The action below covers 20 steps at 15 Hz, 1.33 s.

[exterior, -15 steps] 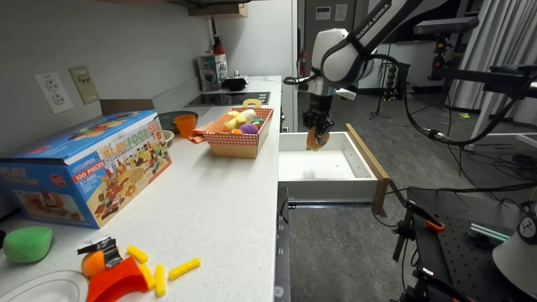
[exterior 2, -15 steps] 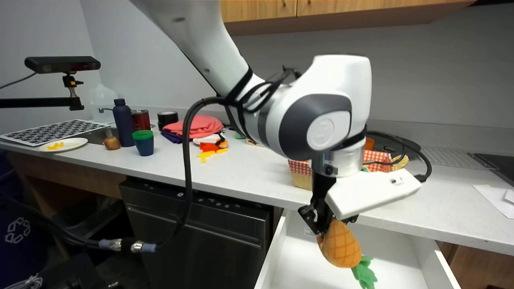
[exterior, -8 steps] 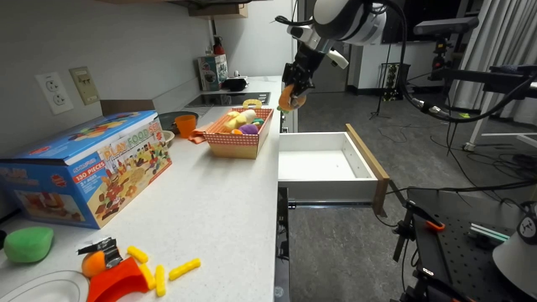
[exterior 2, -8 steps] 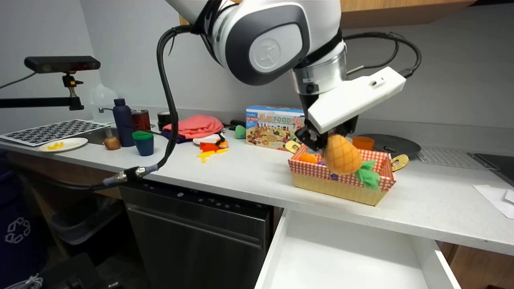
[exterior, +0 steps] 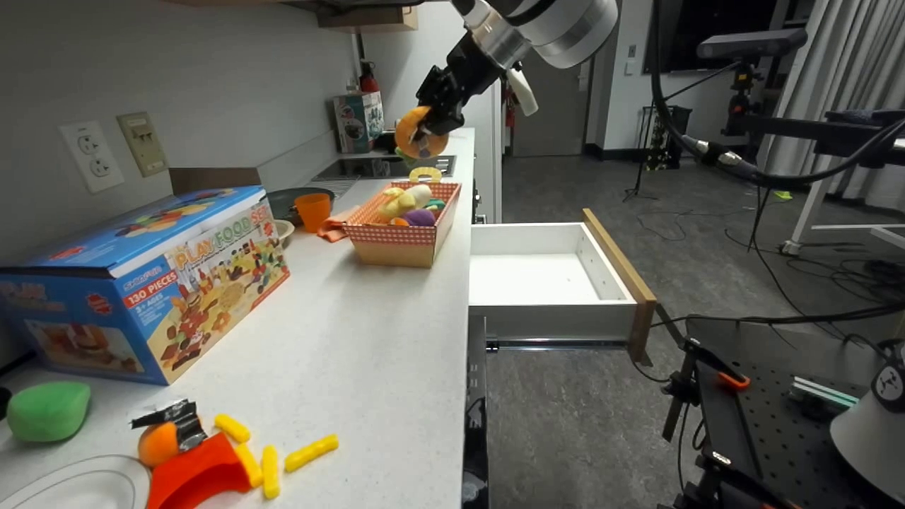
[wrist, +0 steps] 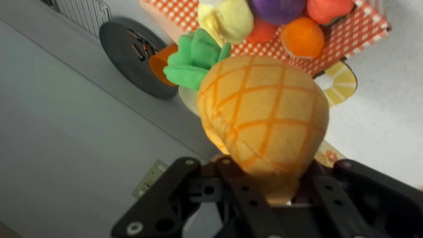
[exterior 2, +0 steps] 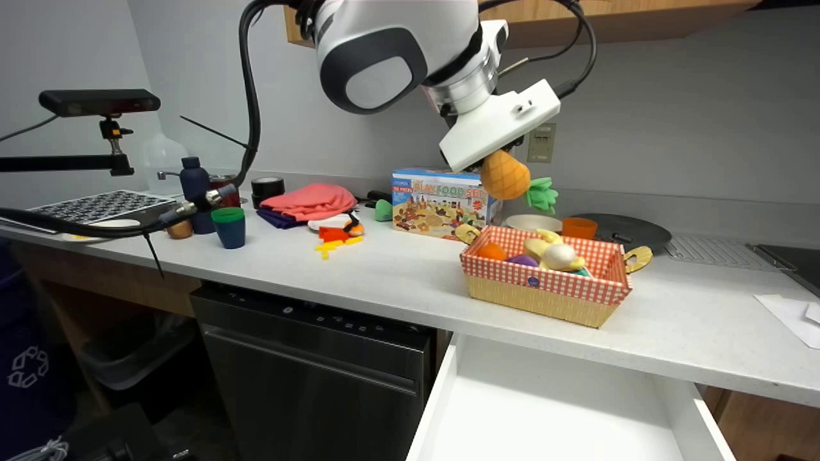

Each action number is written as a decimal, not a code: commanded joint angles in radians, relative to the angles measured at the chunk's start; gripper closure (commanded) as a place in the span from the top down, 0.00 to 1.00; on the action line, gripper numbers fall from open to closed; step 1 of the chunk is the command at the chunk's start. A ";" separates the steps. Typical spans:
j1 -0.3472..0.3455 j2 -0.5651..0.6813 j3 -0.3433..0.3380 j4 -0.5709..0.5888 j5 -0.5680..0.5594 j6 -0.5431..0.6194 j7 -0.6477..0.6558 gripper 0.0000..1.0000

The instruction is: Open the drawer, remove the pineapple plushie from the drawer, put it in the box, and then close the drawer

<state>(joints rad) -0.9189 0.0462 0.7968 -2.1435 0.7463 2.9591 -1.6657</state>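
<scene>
A: Pincer, state and load?

B: Gripper (wrist: pixel 272 170), clamped on pineapple plushie (wrist: pixel 264 105). Fingers (wrist: pixel 236 181) to either side, near the rounded base; leafy top (wrist: pixel 196 56) pointing away from the grip. Held in the air over the counter (exterior 2: pixel 397 275), higher than the box (exterior 2: pixel 538 301) and clear of it. Whether directly above: cannot tell.

A: Box, and contents?

B: Red-checked lining (wrist: pixel 350 43), straw-coloured sides. Inside: yellow toy (exterior: pixel 398 206), white toy (exterior 2: pixel 559 256), purple toy (exterior 2: pixel 523 260), orange toy (exterior 2: pixel 491 251), plus a partly hidden green piece (exterior: pixel 436 205).

A: Further containers?

B: Orange cup (exterior: pixel 312 212), between box and wall (exterior 2: pixel 672 128), near a dark pan (exterior 2: pixel 631 230). Drawer (exterior: pixel 551 322), pulled out below the counter edge, pale inside. Large blue printed carton (exterior: pixel 212 290), on the same counter, contents hidden.

A: Pose of arm (exterior 2: pixel 442 38)?

B: High over the counter, tilted, gripper slanting downward.

A: Differences by view?

B: Red toys (wrist: pixel 262 30) in the box: wrist view only. Fingers plain in wrist view; in an exterior view, largely behind a white housing (exterior 2: pixel 500 125). Wood-toned front (exterior: pixel 619 261) of the drawer, in an exterior view; dark blue bottle (exterior 2: pixel 195 192), in an exterior view.
</scene>
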 commanded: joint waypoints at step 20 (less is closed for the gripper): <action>0.274 0.056 -0.306 -0.104 -0.152 0.227 0.210 1.00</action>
<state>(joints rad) -0.7631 0.1975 0.6771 -2.1320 0.6984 3.2032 -1.5718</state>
